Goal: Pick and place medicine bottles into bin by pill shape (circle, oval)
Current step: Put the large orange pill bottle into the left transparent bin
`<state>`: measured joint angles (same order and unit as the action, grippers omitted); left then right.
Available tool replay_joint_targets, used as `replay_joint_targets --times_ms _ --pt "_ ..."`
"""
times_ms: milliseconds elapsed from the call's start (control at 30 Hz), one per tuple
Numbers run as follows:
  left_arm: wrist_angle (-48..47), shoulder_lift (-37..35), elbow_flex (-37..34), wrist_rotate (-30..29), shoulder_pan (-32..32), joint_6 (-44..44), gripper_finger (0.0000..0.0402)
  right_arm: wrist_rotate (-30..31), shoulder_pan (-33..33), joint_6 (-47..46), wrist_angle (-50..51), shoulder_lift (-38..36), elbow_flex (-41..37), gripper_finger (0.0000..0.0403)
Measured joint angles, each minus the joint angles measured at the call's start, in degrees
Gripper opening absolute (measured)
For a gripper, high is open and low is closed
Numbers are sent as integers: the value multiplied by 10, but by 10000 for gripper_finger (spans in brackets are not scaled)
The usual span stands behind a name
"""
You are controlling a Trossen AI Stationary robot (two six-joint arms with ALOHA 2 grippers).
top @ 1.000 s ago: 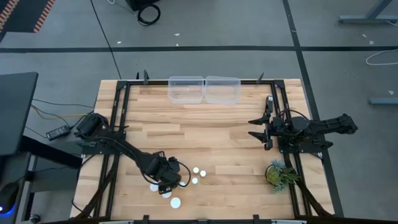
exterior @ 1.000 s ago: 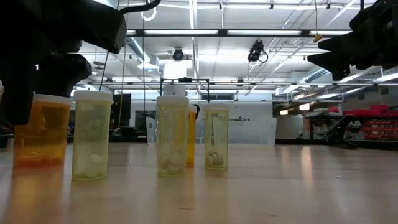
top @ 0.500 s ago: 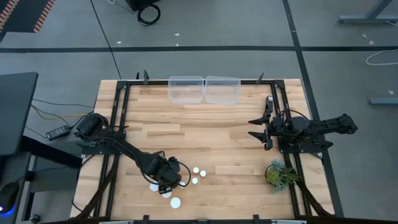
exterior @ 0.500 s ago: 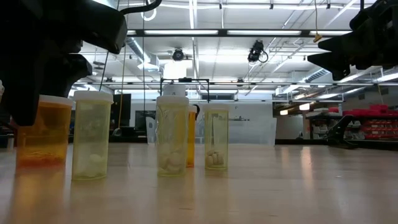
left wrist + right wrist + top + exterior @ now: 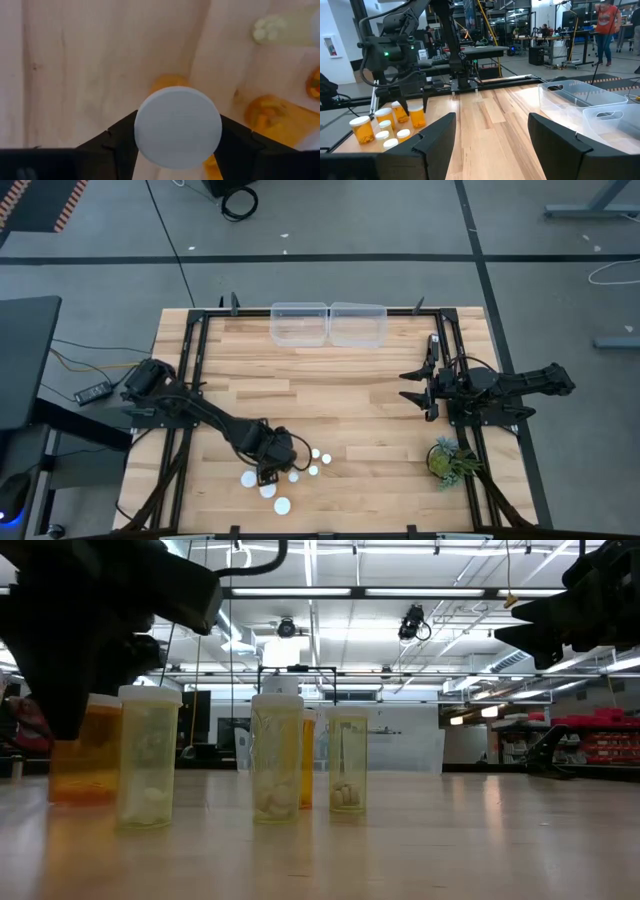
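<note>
L gripper point(image 5: 272, 463) moved right, lower-left of frame; I see fingers pinching a bottle point(image 5: 178, 127) by its cap. R gripper point(image 5: 417, 385) idle mid-right, fingers spread.

Grey floor point(image 5: 90, 270) surrounds the table; fluorescent ceiling lights point(image 5: 300, 592) glow overhead.

Eight medicine bottles point(image 5: 362, 129), two clear bins point(image 5: 299, 323), one green plant point(image 5: 449, 459).

My high camera looks straight down on the whole table point(image 5: 340, 380). My low one sits at table height, very near the bottles point(image 5: 277, 755). Both show those same bottles.
</note>
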<state>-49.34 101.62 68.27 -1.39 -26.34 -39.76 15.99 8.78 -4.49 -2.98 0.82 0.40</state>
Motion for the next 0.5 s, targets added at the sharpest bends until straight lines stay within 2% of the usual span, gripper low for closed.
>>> replay_joint_targets --times_ms 167,400,500 --pt "-1 0 0 27 34 34 202 0 0 0 0 0 0 255" --pt "-3 -6 1 48 72 79 215 0 0 0 0 0 0 255" --pt "-33 -8 25 50 86 94 211 0 0 0 0 0 0 255"
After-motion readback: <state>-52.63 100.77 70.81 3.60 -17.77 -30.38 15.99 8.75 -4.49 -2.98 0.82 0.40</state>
